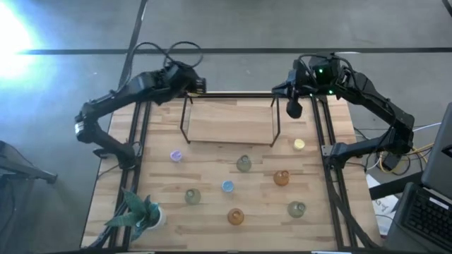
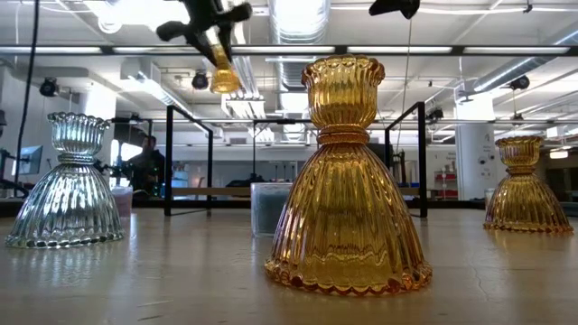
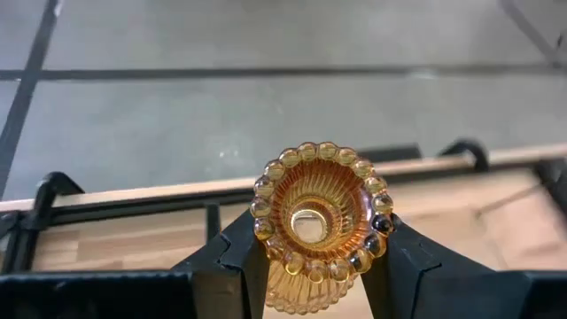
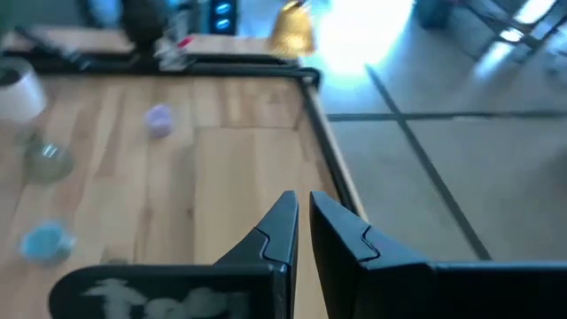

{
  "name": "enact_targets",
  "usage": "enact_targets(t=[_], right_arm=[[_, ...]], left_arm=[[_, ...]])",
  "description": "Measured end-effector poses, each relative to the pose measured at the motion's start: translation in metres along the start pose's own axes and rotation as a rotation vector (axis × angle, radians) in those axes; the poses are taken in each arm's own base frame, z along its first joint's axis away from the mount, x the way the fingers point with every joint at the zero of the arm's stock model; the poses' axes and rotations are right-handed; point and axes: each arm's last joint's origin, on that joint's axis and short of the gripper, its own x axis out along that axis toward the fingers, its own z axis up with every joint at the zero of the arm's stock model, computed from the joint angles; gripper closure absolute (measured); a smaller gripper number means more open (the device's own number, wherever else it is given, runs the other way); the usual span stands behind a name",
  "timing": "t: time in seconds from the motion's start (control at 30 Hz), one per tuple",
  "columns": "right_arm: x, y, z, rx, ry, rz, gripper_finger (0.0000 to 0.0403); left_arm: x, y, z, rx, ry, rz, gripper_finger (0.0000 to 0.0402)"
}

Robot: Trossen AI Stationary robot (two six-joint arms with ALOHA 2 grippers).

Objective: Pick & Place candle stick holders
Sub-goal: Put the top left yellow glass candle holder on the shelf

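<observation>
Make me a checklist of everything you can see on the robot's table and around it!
Surface: wooden table with a raised wooden shelf on black legs at the back.
Job's things: five glass candle stick holders stand on the table, three clear and two amber; one more amber holder is gripped.
Clutter: small purple, blue and yellow cups; potted plant at a front corner.
Grippers: left gripper holds the amber holder above the table's back edge; right gripper is closed and empty, above the shelf's right end.
Cables: cable loops behind the left arm; wires by the right arm.
Surroundings: keyboard; a person far behind.
</observation>
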Motion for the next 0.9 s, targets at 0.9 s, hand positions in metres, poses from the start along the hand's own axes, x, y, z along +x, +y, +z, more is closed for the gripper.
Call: enact_targets(t=[0.9], right_arm=[[-0.001,-0.018,0.008,0.202,-0.095,-0.238,0.0376]], left_arm=[[0.127,-0.037,-0.073,0.343,0.158,0.091,0.0261]])
